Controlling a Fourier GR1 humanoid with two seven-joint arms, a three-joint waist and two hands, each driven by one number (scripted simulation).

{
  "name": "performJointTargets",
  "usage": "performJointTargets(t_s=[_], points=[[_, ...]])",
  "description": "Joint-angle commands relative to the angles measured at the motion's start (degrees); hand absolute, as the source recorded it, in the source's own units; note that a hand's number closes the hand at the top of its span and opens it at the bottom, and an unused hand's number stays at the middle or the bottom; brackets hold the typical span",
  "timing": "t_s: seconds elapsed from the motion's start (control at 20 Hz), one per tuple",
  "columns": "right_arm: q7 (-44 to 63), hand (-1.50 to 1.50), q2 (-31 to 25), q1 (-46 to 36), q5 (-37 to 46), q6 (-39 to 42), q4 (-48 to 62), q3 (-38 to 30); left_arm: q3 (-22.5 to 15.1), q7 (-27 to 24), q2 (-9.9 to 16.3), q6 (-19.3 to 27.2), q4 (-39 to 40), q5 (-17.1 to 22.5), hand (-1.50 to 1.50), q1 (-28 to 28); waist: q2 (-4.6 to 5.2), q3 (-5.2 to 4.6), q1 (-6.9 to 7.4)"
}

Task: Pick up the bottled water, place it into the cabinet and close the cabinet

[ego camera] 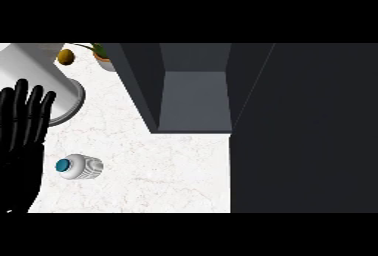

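One hand (22,125) shows, our left, fingers straight and spread; bottled water (79,167) stands untouched, so next we reach and grasp it before the open cabinet (193,100).

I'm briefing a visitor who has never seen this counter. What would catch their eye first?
The dark open cabinet dominates the upper middle, its door swung out to fill the view's right side. At the left edge, the black left hand rests open, fingers up. Beside it on the white marbled counter stands the bottled water, showing its teal cap.
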Motion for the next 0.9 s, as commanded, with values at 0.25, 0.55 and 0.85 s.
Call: performJointTargets(t_s=[0.25, 0.55, 0.85], points=[[1.1, -1.5, 1.5, 5.6, -0.8, 0.0, -2.6, 1.1, -9.6, -4.1, 11.3, -30.7, -4.3, 22.4, -1.5, 4.3, 1.23, 0.37, -1.3], [8.3, -1.5, 3.1, 11.4, -9.8, 4.2, -6.7, 7.0, -8.8, 2.4, 24.8, -44.4, -2.8, 39.2, -1.5, 18.3, 1.4, 0.53, 1.03], [13.8, -1.5, 0.4, 17.3, -15.1, 4.9, -18.1, 4.4, 6.7, -2.6, 40.6, -57.4, -1.2, 56.1, -1.5, 26.9, 1.37, 0.61, 1.01]])
